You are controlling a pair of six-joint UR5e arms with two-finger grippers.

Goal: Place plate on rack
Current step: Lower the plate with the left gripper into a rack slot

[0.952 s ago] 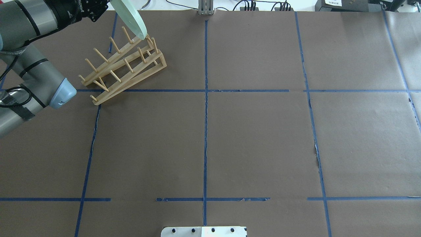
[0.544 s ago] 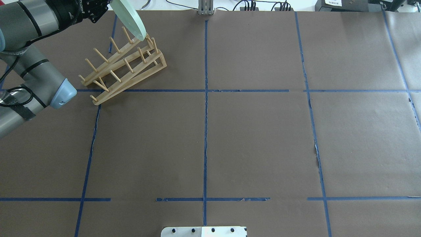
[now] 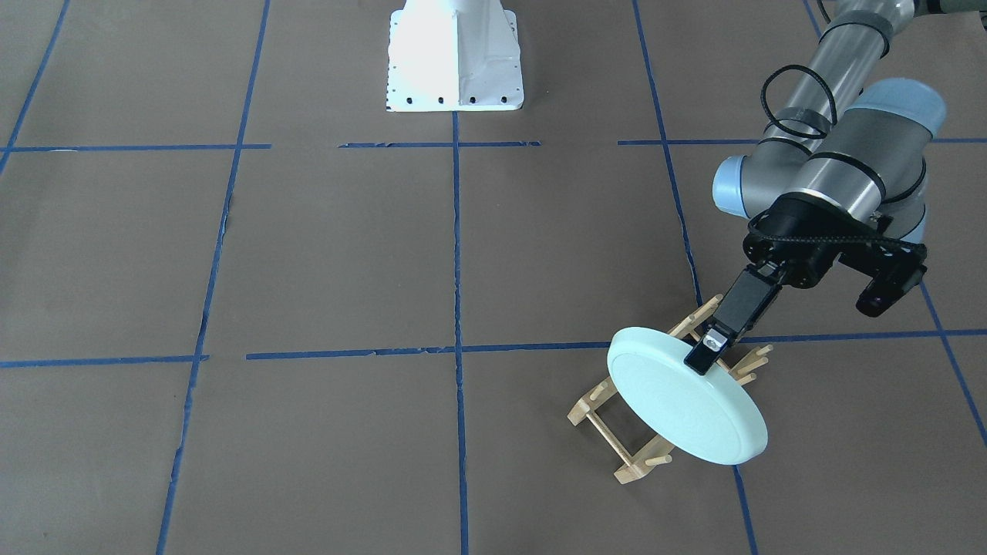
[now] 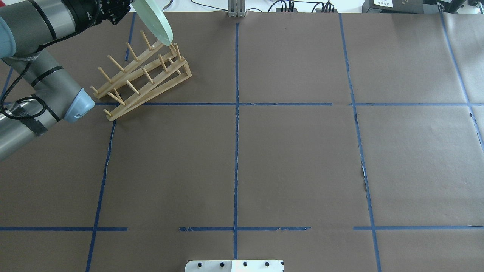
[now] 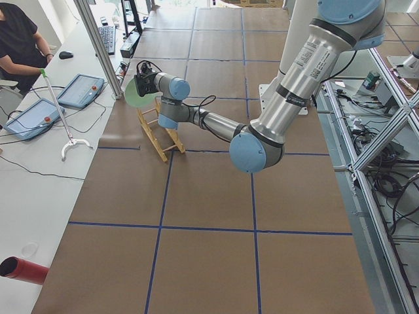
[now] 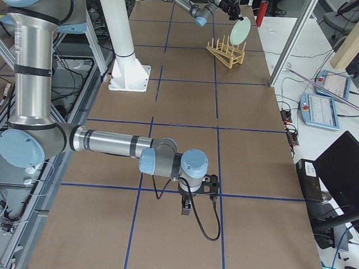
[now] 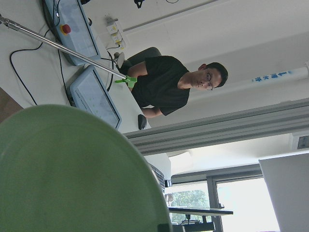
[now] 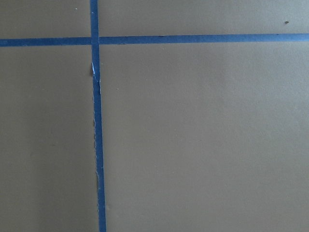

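The pale mint-green plate (image 3: pixel 686 405) is tilted on edge over the far end of the wooden rack (image 3: pixel 595 420). My left gripper (image 3: pixel 705 356) is shut on the plate's upper rim. In the overhead view the plate (image 4: pixel 153 19) has its lower edge by the last pegs of the rack (image 4: pixel 143 75); I cannot tell if they touch. The plate fills the lower left of the left wrist view (image 7: pixel 72 169). My right gripper (image 6: pixel 188 210) shows only in the exterior right view, low over the paper near the table's other end; I cannot tell if it is open or shut.
Brown paper with blue tape lines (image 4: pixel 236 113) covers the table. The white robot base (image 3: pixel 455 58) stands at the near edge. An operator (image 7: pixel 169 84) sits beyond the far edge, by tablets (image 5: pixel 82 88) and a grabber stick (image 5: pixel 59 118).
My left gripper and the plate have shifted slightly to the right, and the plate's lower edge now sits a bit nearer the rack's last pegs. The rack has not moved.
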